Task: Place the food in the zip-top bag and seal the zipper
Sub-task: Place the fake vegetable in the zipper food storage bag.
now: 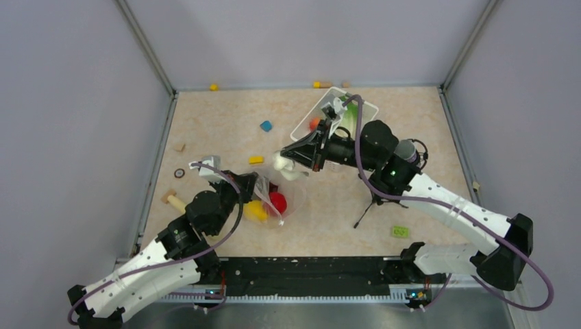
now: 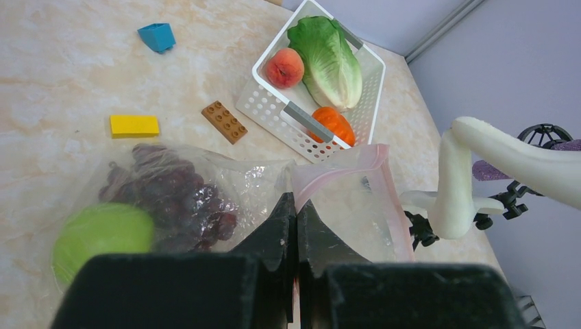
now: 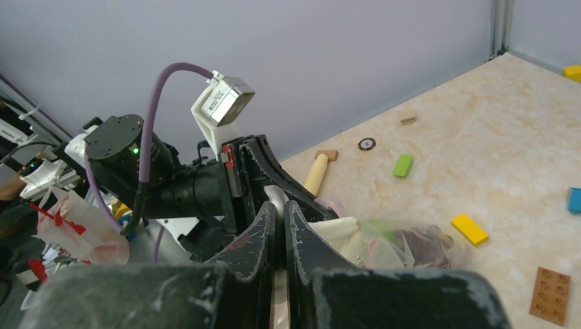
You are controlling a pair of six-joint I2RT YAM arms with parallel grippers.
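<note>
Low, left gripper point(image 2: 296, 203) pinching zip-top bag point(image 2: 346, 205) rim, right gripper point(image 3: 279, 211) outstretched, clamping whitish object point(image 2: 453, 179)

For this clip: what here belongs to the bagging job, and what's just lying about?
Job: zip-top bag, its zipper pinched by the left gripper; grape bunch and green fruit inside; lettuce, peach-coloured fruit, orange piece in the basket; white toy piece in the right gripper.

Lying about: blue block, yellow block, brown brick, green brick, wooden peg.
</note>
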